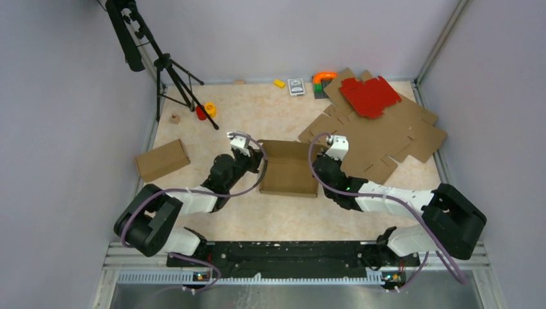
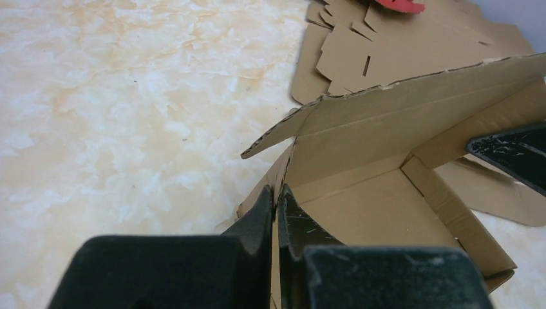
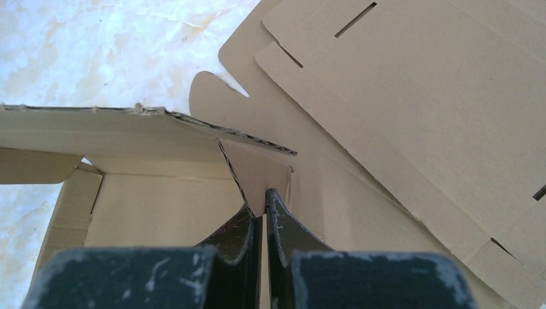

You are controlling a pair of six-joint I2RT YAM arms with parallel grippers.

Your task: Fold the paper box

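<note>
The paper box [image 1: 287, 175] is a brown cardboard piece, partly folded, lying mid-table with its far wall and side walls raised. My left gripper [image 1: 261, 168] is at its left side. In the left wrist view the left gripper [image 2: 277, 194] is shut on the box's [image 2: 380, 212] left wall, one finger outside and one inside. My right gripper [image 1: 317, 168] is at the right side. In the right wrist view the right gripper [image 3: 265, 196] is shut on the upright flap of the box's [image 3: 161, 209] right wall. The right gripper's fingers [image 2: 515, 154] also show in the left wrist view.
Flat brown die-cut sheets [image 1: 393, 132] lie at the back right with a red die-cut sheet [image 1: 369, 95] on top. A folded brown box [image 1: 162, 159] sits at the left. A tripod [image 1: 175, 77] stands at the back left, and small items [image 1: 296, 85] line the far edge.
</note>
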